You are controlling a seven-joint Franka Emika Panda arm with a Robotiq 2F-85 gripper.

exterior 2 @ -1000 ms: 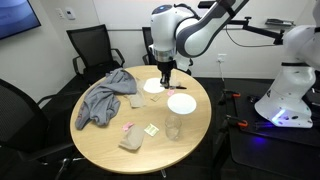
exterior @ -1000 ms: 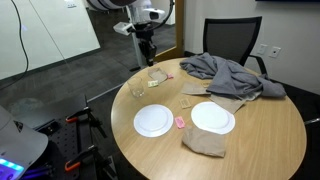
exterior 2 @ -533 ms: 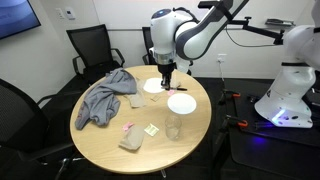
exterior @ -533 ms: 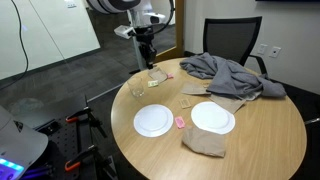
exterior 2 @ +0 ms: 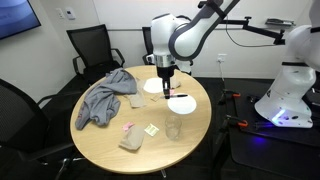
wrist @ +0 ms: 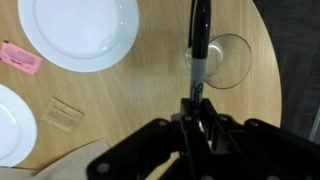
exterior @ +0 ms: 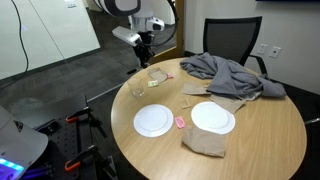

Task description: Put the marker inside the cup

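My gripper (wrist: 197,105) is shut on a black marker (wrist: 199,45), which sticks out past the fingers. In the wrist view the marker's far end lies over the left rim of a clear glass cup (wrist: 225,62) standing upright on the wooden table. In both exterior views the gripper (exterior: 145,47) (exterior 2: 166,78) hangs well above the table with the marker (exterior: 147,60) held roughly level. The cup (exterior: 138,88) (exterior 2: 174,128) stands near the table edge, lower than the gripper and apart from it.
Two white plates (exterior: 153,121) (exterior: 213,118) lie on the round table (exterior: 270,140). There is also a grey cloth (exterior: 230,75), a brown napkin (exterior: 205,143), a pink item (wrist: 20,58) and a tan note (wrist: 65,113). Office chairs (exterior 2: 90,45) stand around the table.
The gripper with the marker has shifted a little sideways towards the cup's side of the table. Nothing on the table has moved.
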